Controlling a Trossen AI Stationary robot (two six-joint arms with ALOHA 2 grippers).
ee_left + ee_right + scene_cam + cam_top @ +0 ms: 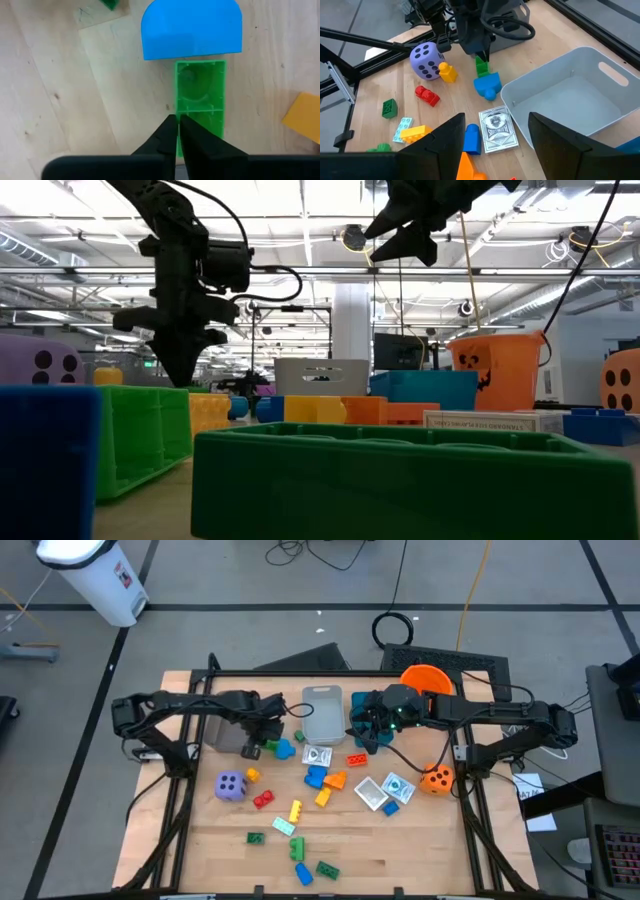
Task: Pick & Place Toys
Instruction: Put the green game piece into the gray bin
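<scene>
My left gripper point(178, 122) points straight down near the table's far left and is shut on a light green brick point(200, 95) that lies hollow side up. A blue brick point(192, 27) lies right at that brick's end. The right wrist view shows the same green brick point(481, 67) under the left gripper point(482, 55). My right gripper point(495, 145) hangs open and high over the back middle point(365, 725), holding nothing. A purple die point(230, 786), an orange die point(436, 779), white packets point(318, 756) and several small bricks lie scattered on the table. My left gripper pinches the green brick's long side wall point(176, 100) near its middle, one finger inside the hollow and one outside. The fingers come from above, pointing down, and lie along the wall. Whether the brick is clear of the table, I cannot tell.
A grey bin point(322, 712) stands at the back middle, just right of the left gripper. A teal bin point(375, 735) and an orange bucket point(428, 678) stand behind it to the right. A yellow brick point(302, 117) lies close to the green one. Bare wood lies along the near edge.
</scene>
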